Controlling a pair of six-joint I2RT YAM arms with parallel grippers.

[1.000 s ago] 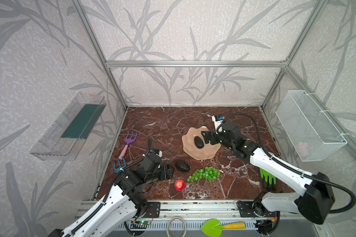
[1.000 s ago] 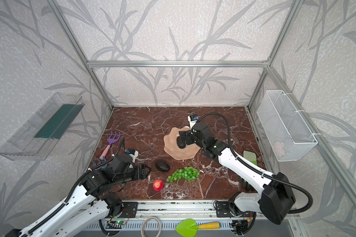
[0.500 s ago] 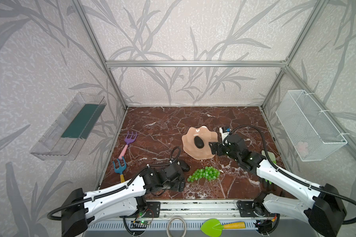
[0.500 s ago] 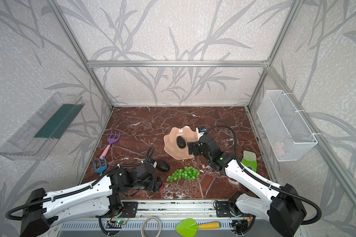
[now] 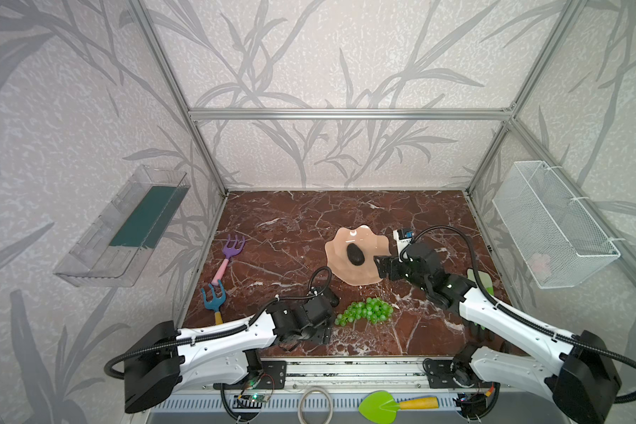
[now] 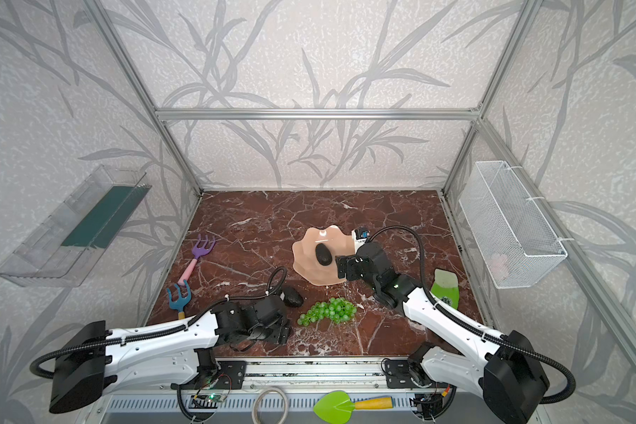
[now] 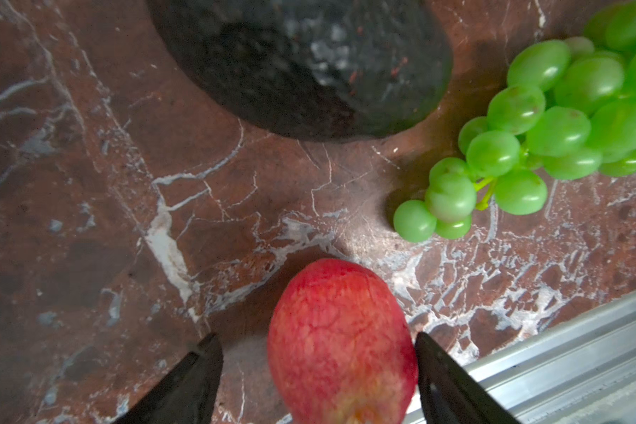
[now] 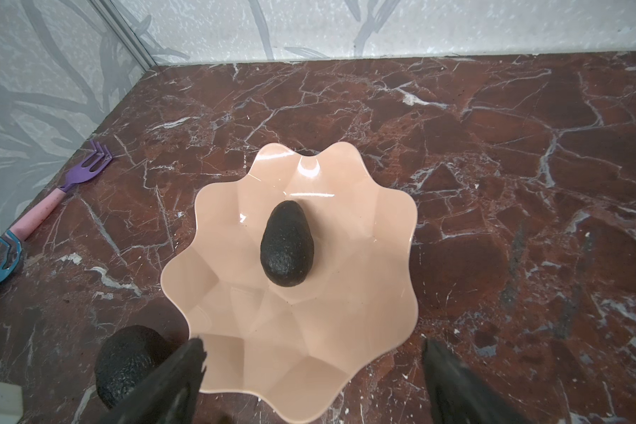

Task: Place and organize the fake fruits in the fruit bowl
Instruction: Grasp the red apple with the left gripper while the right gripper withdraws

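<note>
The peach scalloped fruit bowl [image 8: 309, 330] sat right of the marble table's [image 5: 291, 227] centre and held one avocado [image 8: 287, 253]. The right gripper [image 8: 316, 381] hung at its right rim, fingers spread wide and empty. Near the front edge lay the second avocado [image 6: 292, 296], the green grapes [image 5: 364, 312] and the red apple-like fruit [image 7: 342, 337]. The left gripper [image 7: 314, 339] bracketed this last fruit with parted fingers, one possibly touching it. A wire basket [image 5: 551, 227] on the right wall held something pale.

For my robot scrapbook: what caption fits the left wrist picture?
Open left gripper straddles a small red apple-like fruit near a dark bumpy avocado and glossy green grapes.
</note>
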